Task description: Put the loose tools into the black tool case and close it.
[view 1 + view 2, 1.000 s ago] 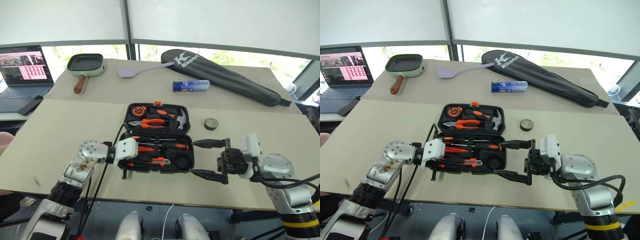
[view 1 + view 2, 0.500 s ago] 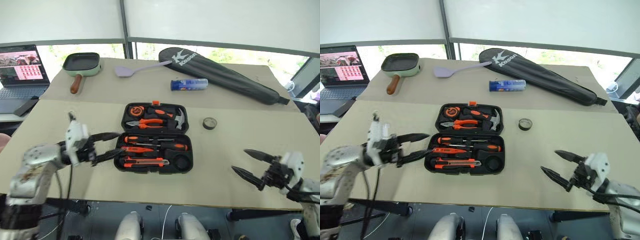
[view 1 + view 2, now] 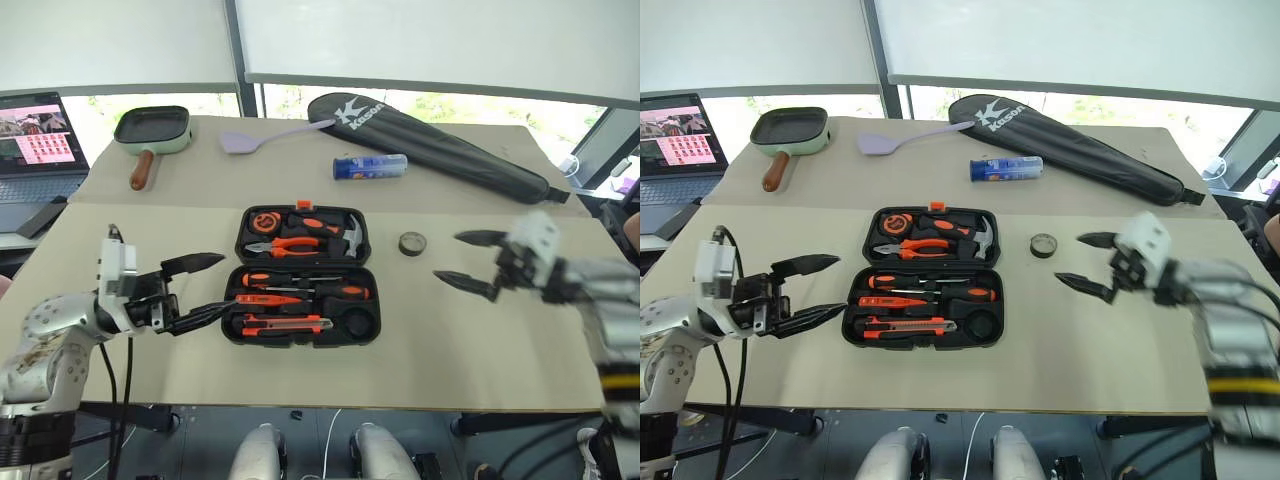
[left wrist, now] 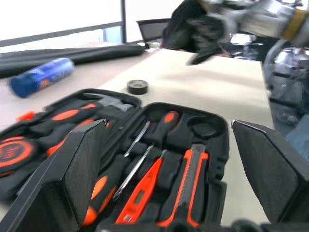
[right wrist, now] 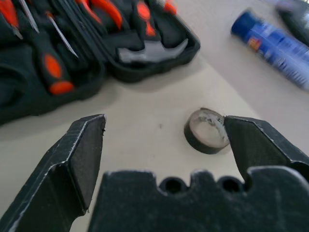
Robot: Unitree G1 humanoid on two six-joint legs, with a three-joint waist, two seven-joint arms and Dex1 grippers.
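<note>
On the beige surface (image 3: 120, 230), at its middle, the black tool case (image 3: 302, 275) lay open flat, lid half on the far side. Its near half already held two black-and-orange screwdrivers (image 3: 318, 292), an orange tester screwdriver (image 3: 268, 299) and the utility knife (image 3: 290, 324) in their moulded slots — so most of the packing looked done. One round slot (image 3: 364, 324) at the near right corner seemed empty. The small dark tape roll (image 3: 412, 243) sat loose on the surface, just right of the case and apart from it. What remained, by my reading, was to seat that roll and fold the lid shut.

The left gripper (image 3: 200, 288) hovered just left of the case, fingers spread, holding nothing. The right gripper (image 3: 468, 261) hung to the right of the roll, also spread wide and empty.

The right wrist view showed the roll (image 5: 206, 130) lying near that gripper's fingertips (image 5: 82, 140), with the hammer (image 5: 149, 50) beyond — a closeness the head views only hinted at. The left wrist view gave the slots and seated handles in detail. The head views alone took in the lilac spatula (image 3: 265, 137) at the far side.
</note>
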